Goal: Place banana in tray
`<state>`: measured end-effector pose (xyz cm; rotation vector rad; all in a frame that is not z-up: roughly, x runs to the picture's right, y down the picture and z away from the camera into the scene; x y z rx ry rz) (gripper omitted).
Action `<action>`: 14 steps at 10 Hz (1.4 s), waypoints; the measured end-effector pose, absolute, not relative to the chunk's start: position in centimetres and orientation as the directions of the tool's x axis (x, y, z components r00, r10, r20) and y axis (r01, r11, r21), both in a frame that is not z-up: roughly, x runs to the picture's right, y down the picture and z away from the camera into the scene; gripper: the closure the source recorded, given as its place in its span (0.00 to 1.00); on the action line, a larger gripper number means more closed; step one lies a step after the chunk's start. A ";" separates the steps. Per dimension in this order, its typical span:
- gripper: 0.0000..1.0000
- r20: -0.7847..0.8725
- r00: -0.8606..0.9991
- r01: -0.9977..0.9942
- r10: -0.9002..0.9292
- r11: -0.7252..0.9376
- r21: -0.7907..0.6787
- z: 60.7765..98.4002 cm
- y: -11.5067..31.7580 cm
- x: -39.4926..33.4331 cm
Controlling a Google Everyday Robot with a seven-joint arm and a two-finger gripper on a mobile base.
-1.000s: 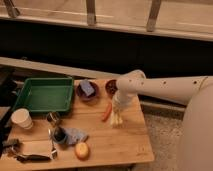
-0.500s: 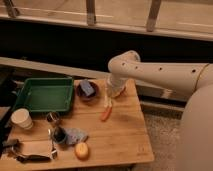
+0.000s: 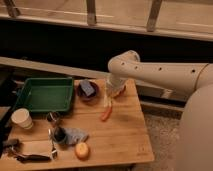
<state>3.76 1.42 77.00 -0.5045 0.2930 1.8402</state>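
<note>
Gripper hangs beside the dark bowl; whether a banana is held at the pale pieces there cannot be told. Once the banana is held, carry it left, high over that bowl (carrot below), into the green tray.

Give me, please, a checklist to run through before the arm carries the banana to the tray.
1. Is the banana at the hand? Cannot tell: the pale pieces there could be the gripper's own fingers or the banana.
2. Is the hold secure? Cannot tell.
3. Is the hand above the tray? Not ok: it hangs to the right of the tray, near the table's far edge.
4. Is the way across free? Not ok: a dark bowl holding a blue object stands between the hand and the tray.
5. Is there room in the tray? Ok: its green floor shows bare.
</note>
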 end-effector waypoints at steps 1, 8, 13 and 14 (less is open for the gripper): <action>1.00 -0.469 -0.241 -0.949 0.850 -0.306 -0.068 76.9 0.7 3.0; 1.00 -0.396 0.024 -0.934 0.918 -0.121 -0.337 76.7 -4.2 -14.1; 0.99 -0.408 0.202 -0.875 0.890 -0.023 -0.483 77.8 -4.7 -26.3; 0.91 -0.427 0.226 -0.861 0.876 -0.026 -0.508 78.7 -4.0 -28.4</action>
